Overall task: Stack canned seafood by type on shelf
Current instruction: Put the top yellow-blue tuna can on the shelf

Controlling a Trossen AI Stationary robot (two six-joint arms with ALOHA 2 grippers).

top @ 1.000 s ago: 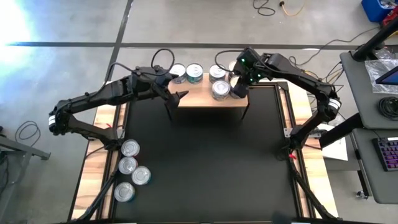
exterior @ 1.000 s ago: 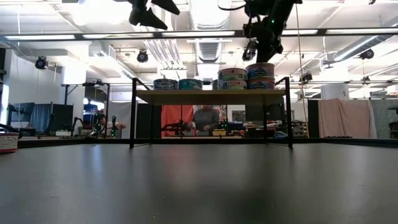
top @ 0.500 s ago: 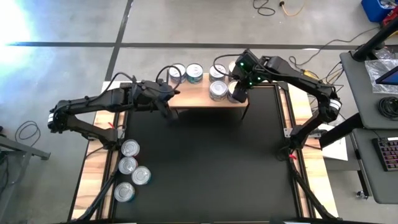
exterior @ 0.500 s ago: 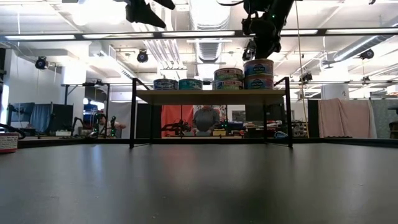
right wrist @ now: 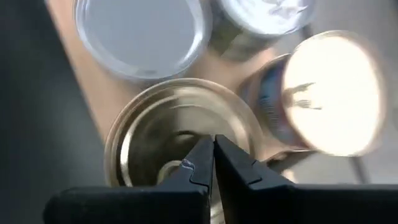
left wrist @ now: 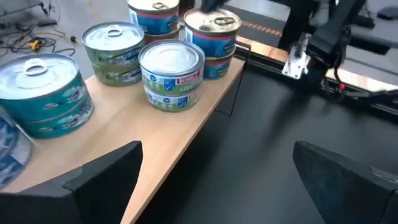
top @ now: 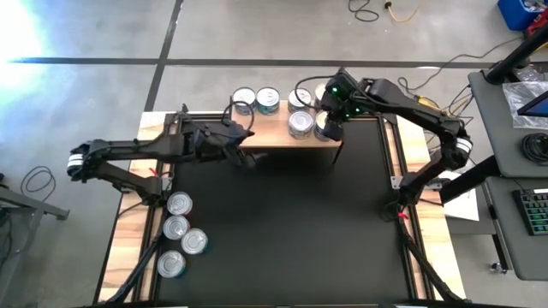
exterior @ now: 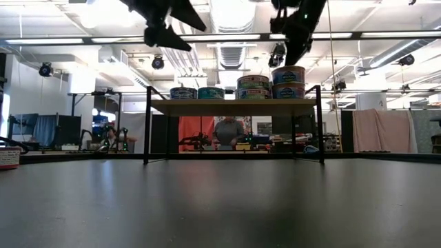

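Meanwhile, hovering left gripper [top: 254,157] spread wide, empty, just near of the shelf [top: 270,135] | waiting: four loose tins [top: 178,233] at near left | nudging stacked tin [exterior: 288,74] on shelf's right end with right gripper [right wrist: 212,157] pressed together; advising slow, centred pushes, avoiding toppling.

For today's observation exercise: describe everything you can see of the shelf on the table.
The shelf is a small, low rectangle with a light wood top on thin black metal legs, standing upright at the far edge of the black mat. Tins sit on its top, some stacked two high. No gripper touches it.
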